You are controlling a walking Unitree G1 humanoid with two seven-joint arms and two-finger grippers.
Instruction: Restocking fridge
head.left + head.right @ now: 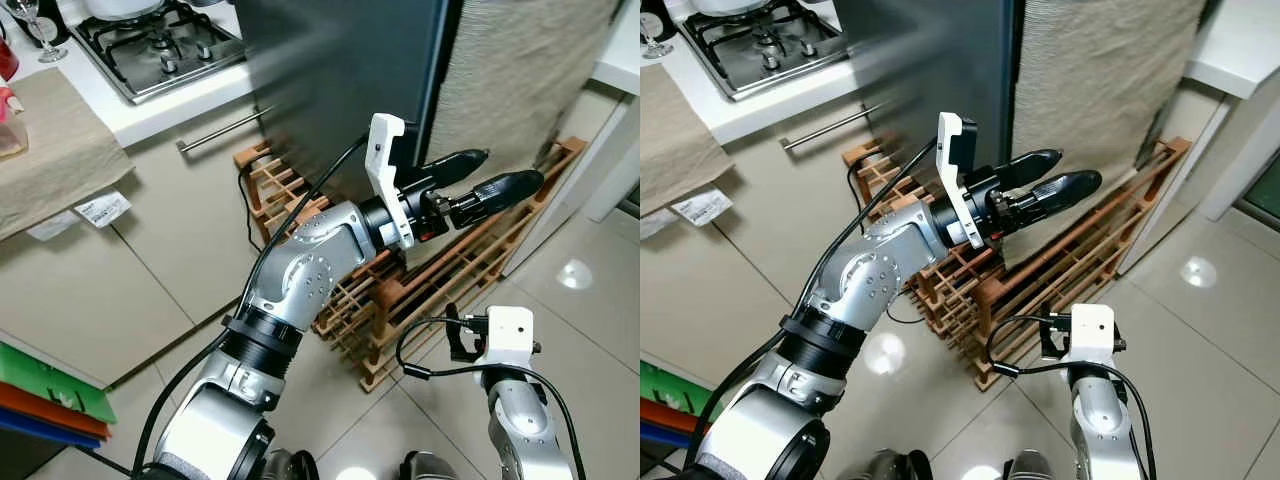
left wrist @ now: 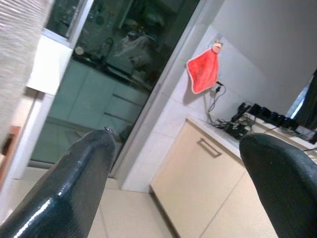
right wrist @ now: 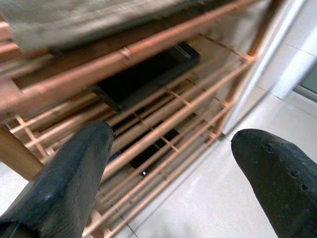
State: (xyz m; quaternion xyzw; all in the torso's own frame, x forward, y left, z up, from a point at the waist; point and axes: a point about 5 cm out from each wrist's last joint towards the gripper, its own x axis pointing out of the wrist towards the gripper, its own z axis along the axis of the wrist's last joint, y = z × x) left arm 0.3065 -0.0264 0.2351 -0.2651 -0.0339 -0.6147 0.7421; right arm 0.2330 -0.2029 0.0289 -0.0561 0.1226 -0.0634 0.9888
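Observation:
The dark grey fridge front [image 1: 340, 80] stands upright ahead of me, beside the counter. My left gripper [image 1: 513, 165] is raised in front of its right edge, open and empty, its two black fingers pointing right over a wooden rack [image 1: 440, 270]. In the left wrist view the fingertips [image 2: 89, 148] frame a glass door and a red cloth [image 2: 204, 69]. My right gripper [image 3: 168, 144] hangs low over the floor, open, its fingers [image 3: 74, 163] aimed at the rack's slats [image 3: 163, 99].
A beige fabric panel [image 1: 520, 70] hangs right of the fridge above the rack. At the far left are a gas hob [image 1: 160, 45], a wine glass [image 1: 40, 30] and a beige towel [image 1: 50, 150] on the counter. Coloured folders [image 1: 50, 400] lie lower left. A glossy tiled floor [image 1: 590, 300] spreads right.

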